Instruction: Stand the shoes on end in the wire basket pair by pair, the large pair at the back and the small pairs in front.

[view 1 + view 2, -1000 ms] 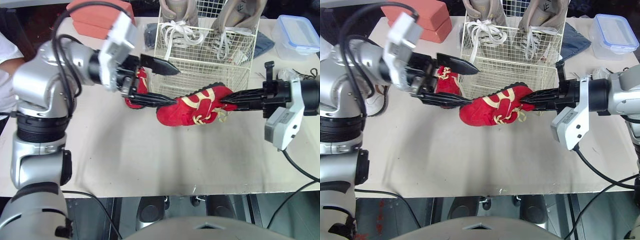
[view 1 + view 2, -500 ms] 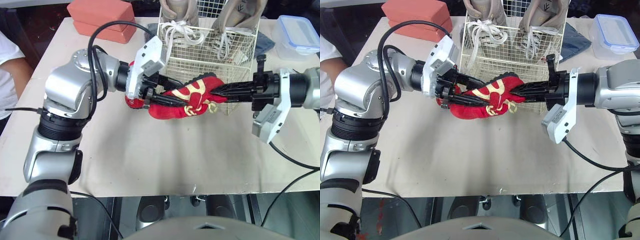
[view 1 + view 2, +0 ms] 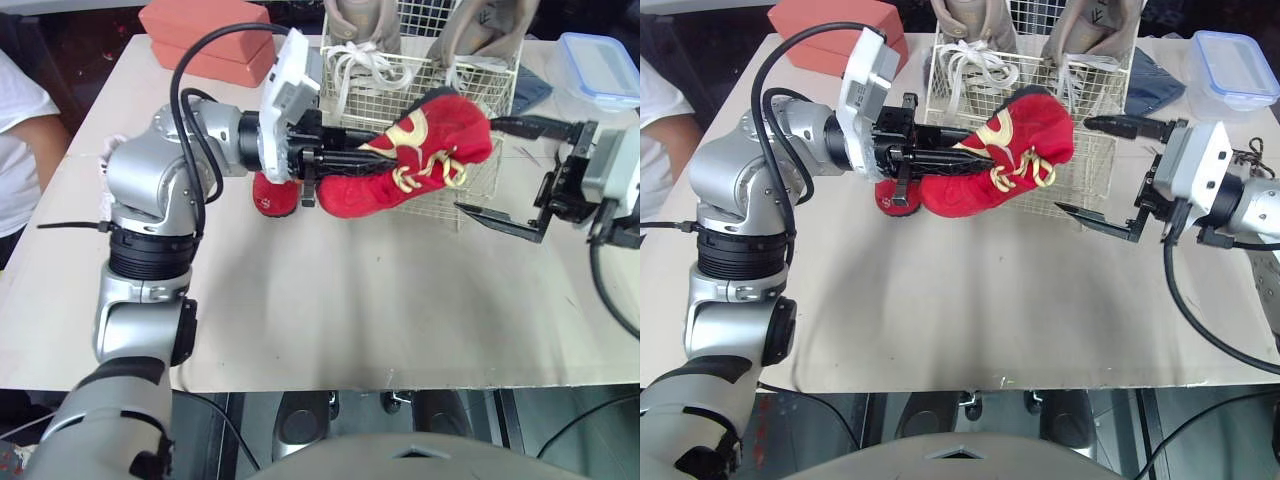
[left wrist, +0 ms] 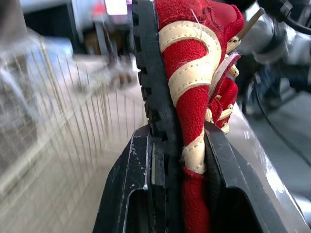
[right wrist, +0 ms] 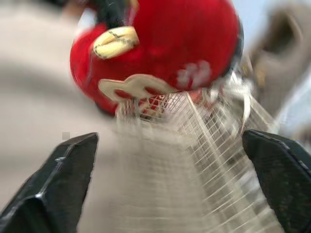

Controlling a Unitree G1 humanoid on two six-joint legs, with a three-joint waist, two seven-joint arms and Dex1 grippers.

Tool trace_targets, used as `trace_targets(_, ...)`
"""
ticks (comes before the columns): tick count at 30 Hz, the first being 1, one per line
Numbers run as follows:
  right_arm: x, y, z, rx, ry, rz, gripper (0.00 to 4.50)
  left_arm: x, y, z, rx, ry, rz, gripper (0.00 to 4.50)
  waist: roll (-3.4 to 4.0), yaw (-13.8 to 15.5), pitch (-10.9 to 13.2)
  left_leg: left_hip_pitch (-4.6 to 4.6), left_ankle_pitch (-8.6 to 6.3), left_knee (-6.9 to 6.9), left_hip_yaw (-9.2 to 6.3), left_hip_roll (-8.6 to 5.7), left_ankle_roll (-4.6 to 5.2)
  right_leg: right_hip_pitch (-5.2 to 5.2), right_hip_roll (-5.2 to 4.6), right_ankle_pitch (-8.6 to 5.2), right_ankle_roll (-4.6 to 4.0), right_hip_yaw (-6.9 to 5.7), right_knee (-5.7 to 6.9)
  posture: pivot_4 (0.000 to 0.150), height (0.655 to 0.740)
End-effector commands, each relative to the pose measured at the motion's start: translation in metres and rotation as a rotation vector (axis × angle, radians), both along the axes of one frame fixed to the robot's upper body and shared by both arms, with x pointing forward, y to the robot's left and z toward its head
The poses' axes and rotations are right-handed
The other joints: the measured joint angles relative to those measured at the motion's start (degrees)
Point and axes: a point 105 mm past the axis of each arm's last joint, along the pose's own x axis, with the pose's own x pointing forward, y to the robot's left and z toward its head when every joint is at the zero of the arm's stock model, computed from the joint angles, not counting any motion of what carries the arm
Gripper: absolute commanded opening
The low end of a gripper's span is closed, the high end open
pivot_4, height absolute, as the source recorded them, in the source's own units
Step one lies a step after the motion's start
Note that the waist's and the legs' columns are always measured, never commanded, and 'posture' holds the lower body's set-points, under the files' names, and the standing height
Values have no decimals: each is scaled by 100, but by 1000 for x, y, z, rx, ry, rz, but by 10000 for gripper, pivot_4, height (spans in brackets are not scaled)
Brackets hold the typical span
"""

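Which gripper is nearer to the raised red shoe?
Left. The left gripper is shut on the raised red shoe, clamping its sole and side. The right gripper is open, apart from it, toward the robot's right by the wire basket.

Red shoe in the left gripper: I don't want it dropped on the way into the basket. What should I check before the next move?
1. Left gripper shut on the red shoe: ok.
2. Right gripper open, apart from the shoe: ok.
3. Large pair standing at the back of the wire basket: ok.
4. Shoe's toe clear above the basket's front rim: cannot tell.
5. Second red shoe in the basket: not ok, it lies on the table.
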Motion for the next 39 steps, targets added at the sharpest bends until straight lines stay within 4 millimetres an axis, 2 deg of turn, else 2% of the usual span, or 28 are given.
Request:
trace_targets(1, -16, 19, 14, 220, 194, 25, 44781, 13, -3, 17, -146, -112, 92, 5949, 0, -6, -2, 5, 0, 0, -3, 2, 0, 3, -1, 0, 0, 3, 3, 1500, 6860)
trace_targets(4, -13, 28, 28, 395, 270, 7, 44781, 16, -8, 14, -194, -106, 110, 5949, 0, -31, -2, 9, 0, -1, 0, 2, 0, 3, 4, 0, -1, 8, 6, 1500, 6860)
trace_targets(8, -7, 35, 39, 507, 303, -23, 44781, 11, -12, 7, -226, -67, 97, 5949, 0, 5, -2, 4, 0, -1, 0, 2, 0, 0, 4, 1, -1, 8, 6, 1500, 6860)
trace_targets(12, -4, 36, 38, 495, 294, -50, 27836, 12, -10, 6, -239, -56, 108, 5948, 0, 42, -2, -9, -1, -2, -6, -1, 2, 0, 2, 1, 0, -1, -8, 1500, 6860)
trace_targets(15, -2, 36, 36, 486, 290, -60, 12189, 14, -8, 5, -238, -35, 109, 5948, 0, 19, -2, -8, -2, -8, -4, -3, 3, 0, 2, 3, 2, -1, -14, 1500, 6860)
trace_targets(18, 1, 36, 38, 495, 272, -69, 2309, 14, -5, 7, -255, 5, 107, 5948, 0, 6, -2, -4, -2, -16, -5, -2, 3, 0, 5, 2, 2, -1, -13, 1500, 6860)
trace_targets(19, 2, 35, 40, 503, 260, -75, 896, 15, -4, 9, -265, 6, 114, 5948, 0, 0, -2, -4, -2, -16, -5, -1, 3, -1, 6, 2, 2, -1, -13, 1500, 6860)
trace_targets(22, 3, 34, 51, 556, 215, -73, 896, 13, -3, 7, -249, 0, 106, 5948, 0, -7, -2, -1, -2, -17, -1, 0, 3, -1, 8, 2, 2, 3, -13, 1500, 6860)
trace_targets(23, 4, 33, 56, 576, 196, -80, 0, 14, -2, 4, -240, 3, 116, 13879, 0, -4, -2, -2, -2, -17, -2, 0, 3, -1, 8, 2, 2, 3, -13, 1500, 6860)
trace_targets(25, 8, 31, 66, 588, 141, -104, 0, 17, 2, -1, -233, -2, 149, 17751, 1, -3, -2, -2, -2, -17, -1, 0, 3, -1, 7, 3, 2, 3, -13, 1500, 6860)
trace_targets(26, 9, 30, 70, 587, 113, -118, 0, 19, 4, 0, -240, -17, 173, 23124, 2, -2, -2, -2, -2, -17, 0, -1, 3, -2, 7, 3, 2, 3, -13, 1500, 6860)
trace_targets(28, 12, 24, 82, 599, 39, -166, 0, 22, 10, 5, -244, -55, 227, 29333, 2, -2, -2, -1, -1, -17, 2, -2, 3, -3, 6, 3, 2, 5, -13, 1500, 6860)
trace_targets(29, 14, 21, 87, 605, 9, -188, 0, 23, 13, 8, -246, -70, 250, 34360, 2, -2, -2, -3, -2, -17, 2, -1, 3, -5, 6, 3, 2, 5, -13, 1500, 6860)
trace_targets(34, 23, 9, 105, 637, -104, -305, 0, 15, 25, 13, -210, -78, 265, 34360, 2, -4, -2, -3, -2, -23, 4, 0, 2, -7, 6, 2, 2, 6, -16, 1500, 6860)
trace_targets(39, 39, -5, 97, 497, -174, -482, 0, 8, 30, 14, -149, -64, 274, 34360, 2, 5, -2, -7, -2, -23, 3, 0, 2, -9, 5, 2, 2, 5, -17, 1500, 6860)
